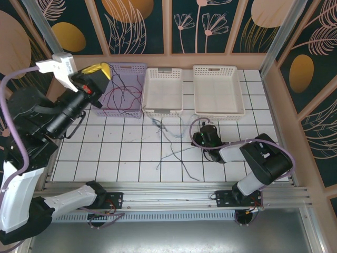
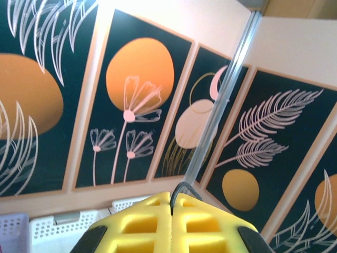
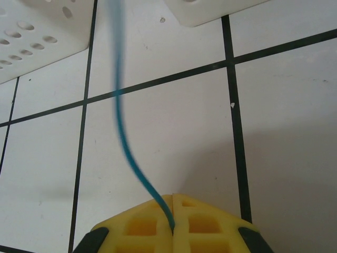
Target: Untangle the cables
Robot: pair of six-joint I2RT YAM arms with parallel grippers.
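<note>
Cables are looking limp, light; over the lilac basket your left gripper is pinching a dark strand; others are lying tangled right of it, where your right gripper is pinching the teal wire; grip near knots.

The tiled table carries a lilac basket, a white basket beside it, a second white basket, and loose cables mid-table.
</note>
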